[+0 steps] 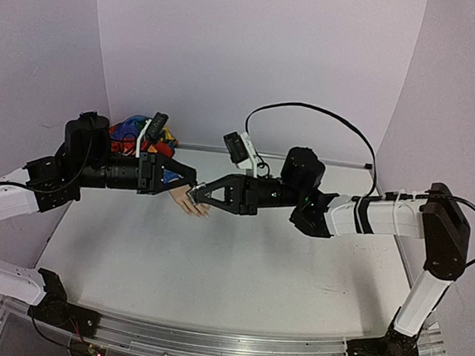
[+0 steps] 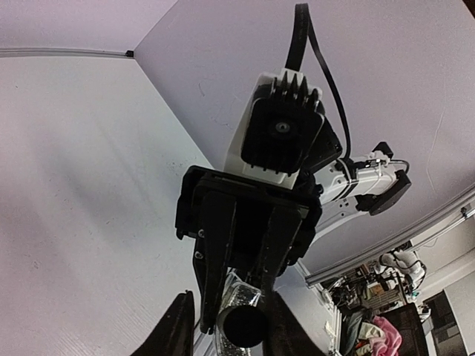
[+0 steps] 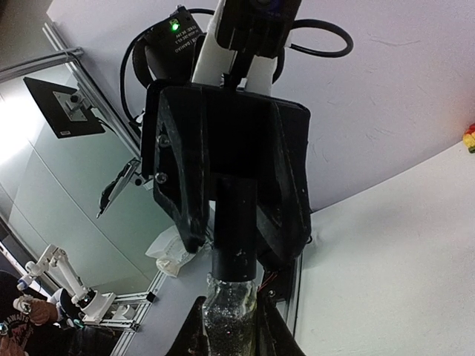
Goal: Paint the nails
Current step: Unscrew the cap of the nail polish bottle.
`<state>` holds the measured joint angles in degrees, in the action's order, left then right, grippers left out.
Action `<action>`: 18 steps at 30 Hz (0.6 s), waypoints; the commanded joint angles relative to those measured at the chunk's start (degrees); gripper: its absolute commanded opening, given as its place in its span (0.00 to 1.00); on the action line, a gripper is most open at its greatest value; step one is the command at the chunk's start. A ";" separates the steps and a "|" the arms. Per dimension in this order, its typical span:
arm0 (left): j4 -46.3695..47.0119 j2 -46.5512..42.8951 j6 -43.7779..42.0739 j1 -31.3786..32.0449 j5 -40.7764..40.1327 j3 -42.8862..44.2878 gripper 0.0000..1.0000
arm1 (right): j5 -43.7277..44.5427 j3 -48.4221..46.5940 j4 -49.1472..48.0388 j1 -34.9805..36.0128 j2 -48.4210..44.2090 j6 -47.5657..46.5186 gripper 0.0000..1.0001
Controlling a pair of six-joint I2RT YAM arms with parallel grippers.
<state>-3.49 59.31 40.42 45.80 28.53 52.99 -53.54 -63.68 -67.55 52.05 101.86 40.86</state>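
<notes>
Right fingers (image 3: 269, 332) were clamped on one glitter bottle (image 3: 231, 300). Left fingers (image 2: 178, 330) flanked its dark cap (image 3: 234, 237), grip unclear. One fake hand (image 1: 190, 200) sat just left of centre in back half of counter, nails too small to see.

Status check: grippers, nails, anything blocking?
Right gripper shut on glitter polish bottle. Left gripper astride its black cap, grip unclear. Fake hand beneath both grippers; nails too small to judge.

Lighting: soft, even, overhead; lilac cast on walls (image 1: 256, 55) and table (image 1: 229, 269). Shadows: faint, diffuse beneath arms (image 1: 384, 216). Overhead view: low detail, edges bowed. Wrist views: wide-angle skew; left gripper (image 3: 236, 245) and bottle cap (image 3: 234, 222) underexposed black; glitter bottle (image 3: 231, 311) sparkling, slightly blurred at frame bottom
</notes>
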 commanded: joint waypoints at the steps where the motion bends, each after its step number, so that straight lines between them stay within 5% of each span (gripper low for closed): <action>1: 3.22 0.60 -0.34 0.34 0.44 1.31 0.26 | 2.79 -0.46 -2.51 -0.05 -1.06 -3.95 0.00; 5: 2.21 1.18 0.54 0.35 -3.89 1.78 0.03 | 18.23 0.80 14.05 1.43 -4.94 -18.83 0.00; 7: 0.41 2.38 2.91 0.40 -8.04 2.06 0.00 | 51.22 1.34 25.38 9.42 -7.91 -35.18 0.00; 9: -1.99 3.79 5.76 0.50 -13.08 2.58 0.00 | 87.03 1.92 18.68 17.60 -5.21 -50.49 0.00; 11: -3.59 5.37 7.56 0.72 -15.72 3.58 0.00 | 102.10 0.46 9.16 19.53 -0.14 -60.62 0.00; 14: -5.44 7.71 8.14 0.95 -16.47 5.63 0.00 | 102.29 -0.98 6.18 19.75 2.12 -64.62 0.00; 18: -10.05 8.72 7.55 0.96 -16.55 8.54 0.00 | 88.56 2.96 7.87 19.76 -2.17 -61.64 0.00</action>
<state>-11.75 68.40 45.98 46.46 13.15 55.18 33.15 -61.89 -55.27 72.51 103.94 -13.89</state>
